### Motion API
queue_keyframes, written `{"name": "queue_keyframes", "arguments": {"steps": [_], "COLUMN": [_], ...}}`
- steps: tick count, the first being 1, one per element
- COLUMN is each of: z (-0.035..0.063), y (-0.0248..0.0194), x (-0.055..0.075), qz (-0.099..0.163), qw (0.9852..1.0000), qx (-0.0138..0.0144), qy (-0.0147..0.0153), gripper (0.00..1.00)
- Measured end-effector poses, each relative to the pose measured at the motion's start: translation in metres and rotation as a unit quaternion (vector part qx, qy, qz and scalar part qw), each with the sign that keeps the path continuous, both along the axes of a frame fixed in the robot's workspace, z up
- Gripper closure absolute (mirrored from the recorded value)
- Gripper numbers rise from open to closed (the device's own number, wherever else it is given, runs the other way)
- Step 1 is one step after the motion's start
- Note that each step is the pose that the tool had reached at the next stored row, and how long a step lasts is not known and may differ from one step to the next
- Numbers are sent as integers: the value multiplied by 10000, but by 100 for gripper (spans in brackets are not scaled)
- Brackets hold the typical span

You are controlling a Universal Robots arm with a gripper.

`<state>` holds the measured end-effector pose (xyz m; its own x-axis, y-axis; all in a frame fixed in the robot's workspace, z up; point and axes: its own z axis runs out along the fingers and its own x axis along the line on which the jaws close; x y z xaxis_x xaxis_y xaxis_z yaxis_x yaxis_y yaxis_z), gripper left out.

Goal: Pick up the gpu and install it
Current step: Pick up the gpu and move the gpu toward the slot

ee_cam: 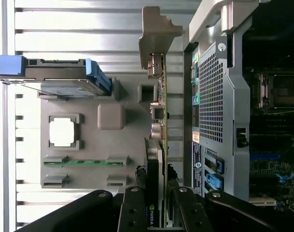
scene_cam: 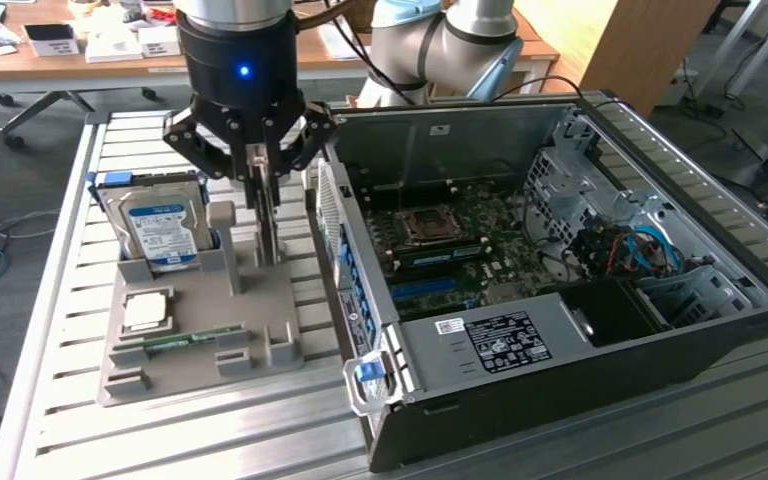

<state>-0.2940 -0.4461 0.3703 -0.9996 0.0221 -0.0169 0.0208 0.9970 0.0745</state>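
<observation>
Gripper (scene_cam: 264, 165) is clamped on the gpu (scene_cam: 267, 225), so the card sits right between the fingers (ee_cam: 132, 210). It hangs edge-on and, I judge, long axis about level, w/ the bracket (ee_cam: 156, 34) at the end away from the grip. It's over the gray holder (scene_cam: 184, 360). The open case (scene_cam: 704, 330) is just beside it, on the exterior view's right.
</observation>
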Motion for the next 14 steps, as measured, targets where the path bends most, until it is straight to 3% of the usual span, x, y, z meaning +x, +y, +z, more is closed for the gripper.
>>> {"name": "queue_keyframes", "arguments": {"steps": [14], "z": [281], "y": [0], "x": [0], "qz": [0], "qw": [10000], "qx": [23], "qy": [0], "gripper": [73]}}
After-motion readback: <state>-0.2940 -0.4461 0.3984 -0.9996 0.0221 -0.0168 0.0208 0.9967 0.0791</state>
